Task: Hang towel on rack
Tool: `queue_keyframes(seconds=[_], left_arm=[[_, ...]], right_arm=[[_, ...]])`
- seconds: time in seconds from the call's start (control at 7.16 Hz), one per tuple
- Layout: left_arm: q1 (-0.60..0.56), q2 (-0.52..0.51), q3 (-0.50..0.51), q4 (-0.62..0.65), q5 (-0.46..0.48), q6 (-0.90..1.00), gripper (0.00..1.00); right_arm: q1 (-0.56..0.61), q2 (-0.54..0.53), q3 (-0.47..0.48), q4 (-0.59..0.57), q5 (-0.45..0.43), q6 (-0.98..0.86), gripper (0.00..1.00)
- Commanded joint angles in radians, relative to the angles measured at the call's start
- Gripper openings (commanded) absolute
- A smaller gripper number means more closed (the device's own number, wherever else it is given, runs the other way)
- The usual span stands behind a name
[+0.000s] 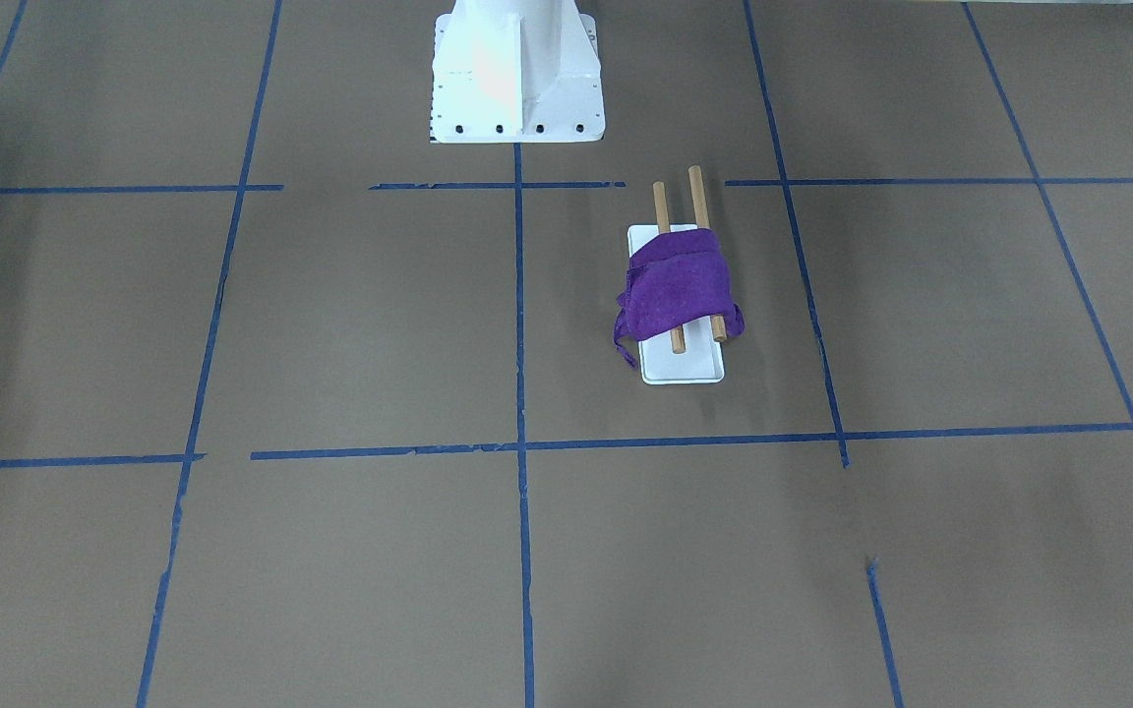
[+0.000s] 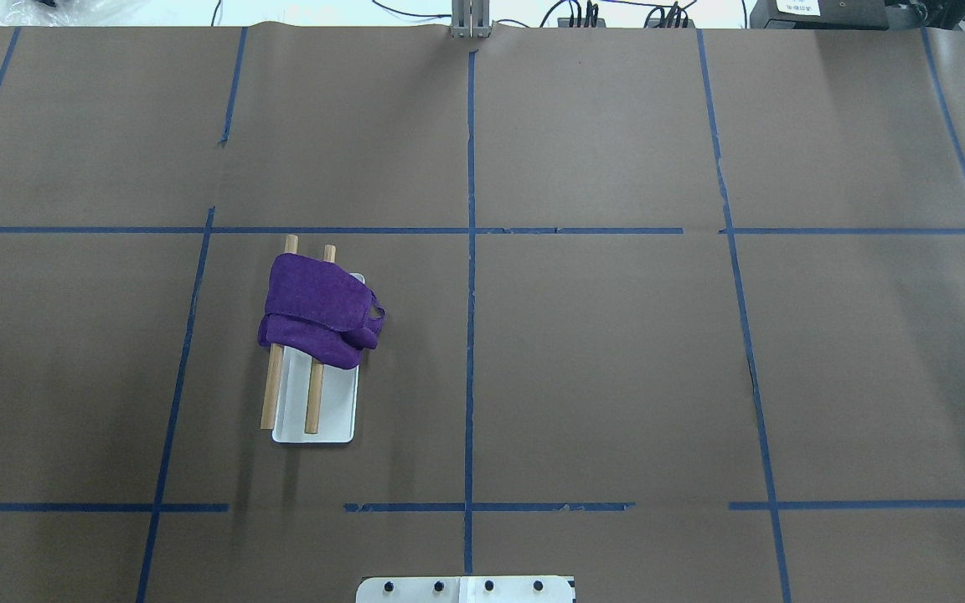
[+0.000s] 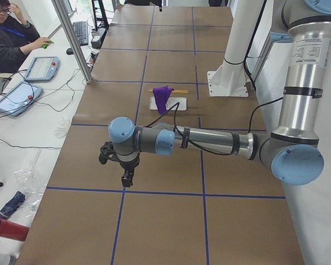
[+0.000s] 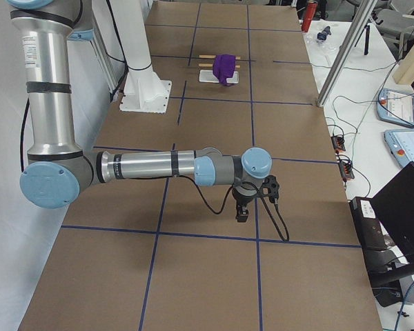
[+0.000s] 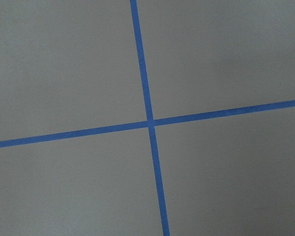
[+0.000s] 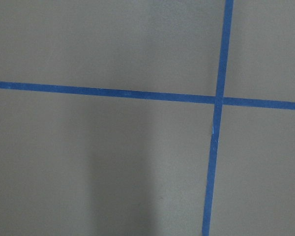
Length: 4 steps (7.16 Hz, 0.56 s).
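Note:
A purple towel (image 1: 677, 290) lies bunched over the two wooden rails (image 1: 695, 192) of a small rack with a white base (image 1: 685, 366). It also shows in the overhead view (image 2: 315, 310), on the robot's left half of the table, and small in the side views (image 3: 163, 97) (image 4: 225, 67). My left gripper (image 3: 127, 176) hangs over the table's left end, far from the rack. My right gripper (image 4: 241, 214) hangs over the right end. Both show only in the side views, so I cannot tell whether they are open or shut. The wrist views show only brown paper and blue tape.
The robot's white pedestal (image 1: 515, 69) stands at the table's near edge. Blue tape lines (image 2: 470, 251) grid the brown paper. An operator (image 3: 11, 33) sits with tablets (image 3: 41, 67) beyond the far edge. Metal posts (image 3: 71, 38) (image 4: 345, 48) and a laptop (image 4: 400, 207) stand there too.

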Motion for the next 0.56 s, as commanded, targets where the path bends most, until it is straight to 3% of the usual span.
queue_keyframes(seconds=[0.0, 0.42], left_arm=[[-0.01, 0.004, -0.001, 0.002, -0.003, 0.003, 1.0], [-0.012, 0.004, -0.001, 0.002, -0.004, 0.0, 1.0]], right_arm=[[0.059, -0.002, -0.017, 0.001, 0.015, -0.003, 1.0], [0.154, -0.008, -0.043, -0.001, 0.047, -0.052, 1.0]])
